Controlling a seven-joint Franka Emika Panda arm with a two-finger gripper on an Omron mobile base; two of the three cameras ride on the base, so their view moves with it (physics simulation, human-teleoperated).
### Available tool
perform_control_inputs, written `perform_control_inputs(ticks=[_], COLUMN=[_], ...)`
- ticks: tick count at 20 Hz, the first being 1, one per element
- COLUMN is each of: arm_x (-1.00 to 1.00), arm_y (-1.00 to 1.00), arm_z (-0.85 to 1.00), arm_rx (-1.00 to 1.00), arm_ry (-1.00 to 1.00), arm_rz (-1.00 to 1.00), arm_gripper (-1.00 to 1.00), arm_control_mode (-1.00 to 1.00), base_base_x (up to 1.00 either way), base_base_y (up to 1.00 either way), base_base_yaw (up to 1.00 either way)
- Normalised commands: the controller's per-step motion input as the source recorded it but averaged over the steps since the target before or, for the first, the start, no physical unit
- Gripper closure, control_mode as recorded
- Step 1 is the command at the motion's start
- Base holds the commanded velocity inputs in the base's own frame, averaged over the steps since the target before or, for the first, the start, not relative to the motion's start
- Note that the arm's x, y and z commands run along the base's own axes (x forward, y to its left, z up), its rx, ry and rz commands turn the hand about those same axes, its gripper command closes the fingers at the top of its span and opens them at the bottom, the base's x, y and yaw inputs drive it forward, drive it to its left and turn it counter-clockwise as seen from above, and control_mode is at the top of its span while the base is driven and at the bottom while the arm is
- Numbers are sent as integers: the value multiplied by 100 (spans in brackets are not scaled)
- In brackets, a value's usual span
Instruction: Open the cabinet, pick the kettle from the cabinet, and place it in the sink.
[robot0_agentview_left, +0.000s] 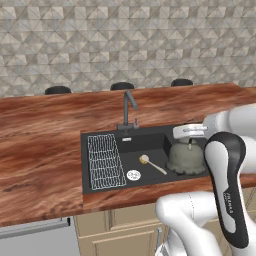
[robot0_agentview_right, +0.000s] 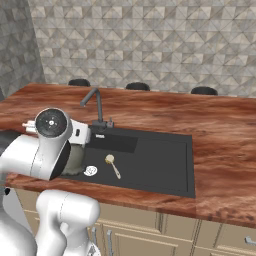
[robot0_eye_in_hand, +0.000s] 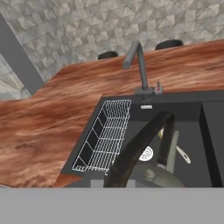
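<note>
Placing step: my pincer (robot0_agentview_left: 190, 141) sits directly over the kettle (robot0_agentview_left: 186, 159) above the sink (robot0_agentview_left: 150, 145), wire rack (robot0_agentview_left: 105, 161) off to its side; kettle still held; next, carry it further left over the basin.

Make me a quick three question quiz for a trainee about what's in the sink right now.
1. True or false: the dull grey round metal kettle sits over the right half of the black rectangular sink.
2. On which side of the basin does the white wire grid rack lie in the left base view? A left, B right, C outside it.
3. Name the pale item lying on the basin floor between rack and kettle.

Key: 1 true. 2 A. 3 a dish brush beside the round drain.
</note>
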Motion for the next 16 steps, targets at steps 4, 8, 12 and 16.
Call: perform_control_inputs(ticks=[4, 8, 12, 16], arm_x=[24, 23, 21, 30], arm_y=[6, 3, 1, 3], arm_z=[-23, -23, -28, -32], arm_rx=[-2, -1, -1, -1], arm_ry=[0, 0, 0, 1], arm_rz=[0, 0, 0, 0], arm_gripper=[100, 100, 100, 100], arm_control_mode=[-100, -100, -100, -100], base_base_x=[0, 0, 0, 0], base_base_y=[0, 0, 0, 0], base_base_yaw=[0, 0, 0, 0])
